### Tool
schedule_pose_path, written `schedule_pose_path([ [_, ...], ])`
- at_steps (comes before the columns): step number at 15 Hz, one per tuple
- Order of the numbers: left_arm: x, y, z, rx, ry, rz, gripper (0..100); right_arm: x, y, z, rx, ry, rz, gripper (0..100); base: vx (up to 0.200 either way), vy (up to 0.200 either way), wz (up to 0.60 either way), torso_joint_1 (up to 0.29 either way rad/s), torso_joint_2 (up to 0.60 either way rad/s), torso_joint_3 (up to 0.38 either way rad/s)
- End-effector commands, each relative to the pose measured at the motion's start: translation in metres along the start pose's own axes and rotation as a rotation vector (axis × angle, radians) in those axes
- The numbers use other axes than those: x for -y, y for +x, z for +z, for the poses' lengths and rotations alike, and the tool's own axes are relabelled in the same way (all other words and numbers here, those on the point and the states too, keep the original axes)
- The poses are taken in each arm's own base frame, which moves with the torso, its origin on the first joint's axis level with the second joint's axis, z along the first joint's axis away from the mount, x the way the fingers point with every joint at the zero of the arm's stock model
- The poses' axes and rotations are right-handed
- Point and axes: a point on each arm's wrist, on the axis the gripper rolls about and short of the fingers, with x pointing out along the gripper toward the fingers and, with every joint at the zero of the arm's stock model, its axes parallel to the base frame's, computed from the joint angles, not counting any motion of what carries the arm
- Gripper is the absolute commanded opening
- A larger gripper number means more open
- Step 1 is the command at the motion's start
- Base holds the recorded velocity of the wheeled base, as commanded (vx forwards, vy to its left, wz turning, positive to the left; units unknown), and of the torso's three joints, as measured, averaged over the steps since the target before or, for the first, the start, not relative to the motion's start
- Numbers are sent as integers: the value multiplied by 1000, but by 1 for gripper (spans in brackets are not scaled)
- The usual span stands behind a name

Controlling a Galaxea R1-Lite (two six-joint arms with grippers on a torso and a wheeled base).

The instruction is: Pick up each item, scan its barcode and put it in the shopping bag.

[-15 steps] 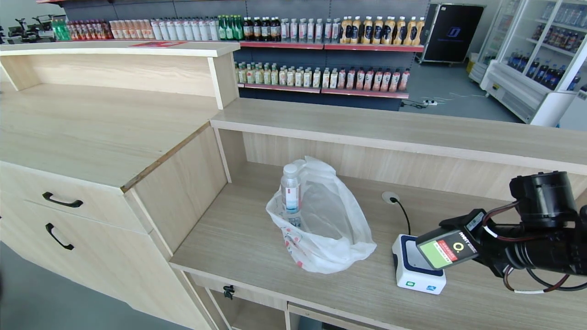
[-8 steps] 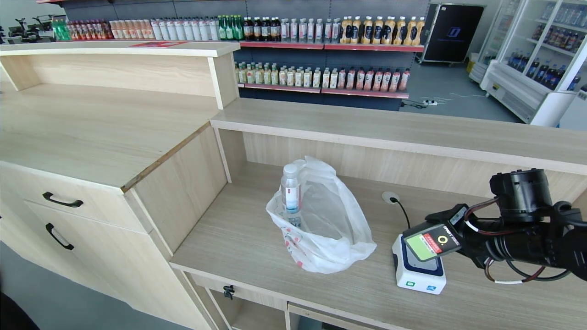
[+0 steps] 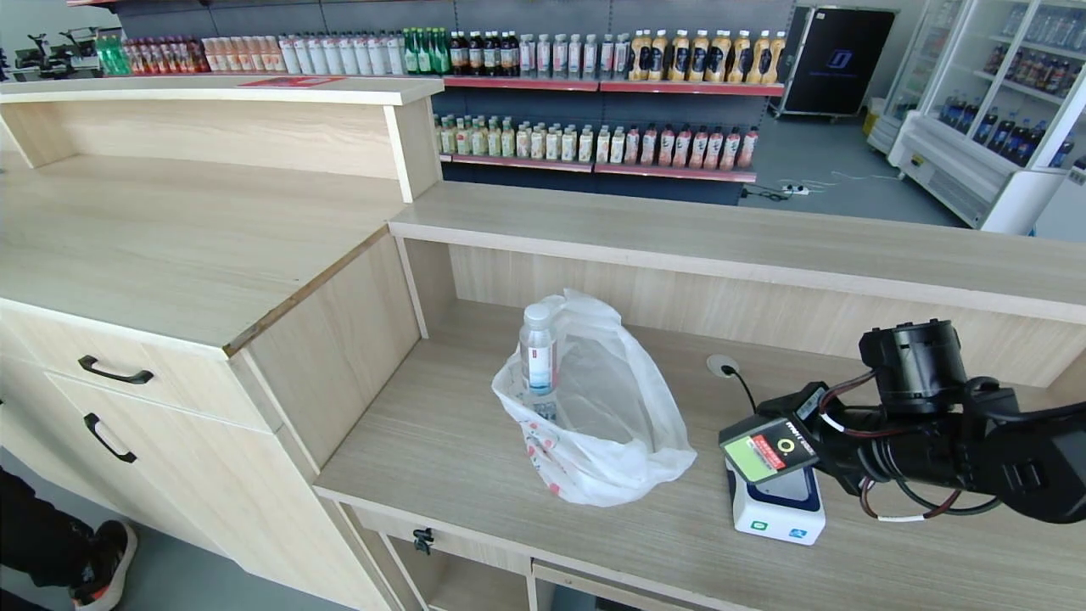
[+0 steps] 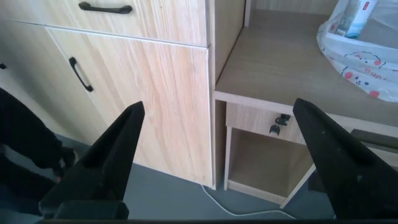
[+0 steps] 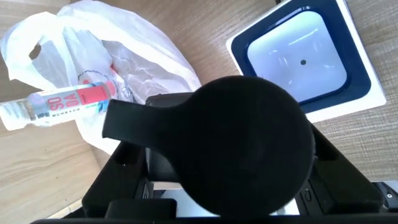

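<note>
My right gripper [image 3: 785,434] is shut on a small box [image 3: 761,452] with a green and red face, held just above the white and blue scanner [image 3: 776,507] on the lower counter. Left of the scanner stands the white shopping bag [image 3: 602,424], mouth open, with a clear water bottle [image 3: 537,352] upright inside. From the right wrist I see the scanner [image 5: 305,56], the bag [image 5: 134,40] and the bottle [image 5: 59,106] below. My left gripper [image 4: 217,162] hangs open and holds nothing, high in front of the cabinet, off the counter's left corner.
A cable [image 3: 747,392] runs from the scanner to a port in the counter. A raised ledge [image 3: 721,238] backs the lower counter, and a taller cabinet with drawers [image 3: 119,373] stands to the left. An open recess [image 4: 261,162] lies under the counter edge.
My right arm has carried the box leftward, from the scanner's right side to over its top, nearer the bag. The bag and bottle have not moved.
</note>
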Motion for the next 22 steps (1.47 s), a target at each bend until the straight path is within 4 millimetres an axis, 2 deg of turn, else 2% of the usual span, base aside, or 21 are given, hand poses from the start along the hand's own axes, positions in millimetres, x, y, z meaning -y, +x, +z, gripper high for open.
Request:
schedule_pose_path([
  [1,0,0,0,-2,-1,1,100,-1,5,-3,-10,-7,-5,0,0,0,0,0,0,0],
  [7,0,0,0,0,1,1,100,-1,6,-4,-6,2,-15,0,0,0,0,0,0,0],
  [9,0,0,0,0,1,1,100,-8,-3,1,61,-24,-4,0,0,0,0,0,0,0],
  [12,0,0,0,0,1,1,100,-8,-32,8,204,-437,-52,0,0,0,0,0,0,0],
  [13,0,0,0,0,1,1,100,-11,-40,10,249,-520,-28,0,0,0,0,0,0,0],
  [16,0,0,0,-2,1,1,100,-1,-42,11,279,-728,-61,0,0,0,0,0,0,0],
  [19,0,0,0,-2,-1,1,100,2,-40,11,274,-847,-89,0,0,0,0,0,0,0],
  [22,0,0,0,-2,1,1,100,0,-35,12,293,-872,-82,0,0,0,0,0,0,0],
])
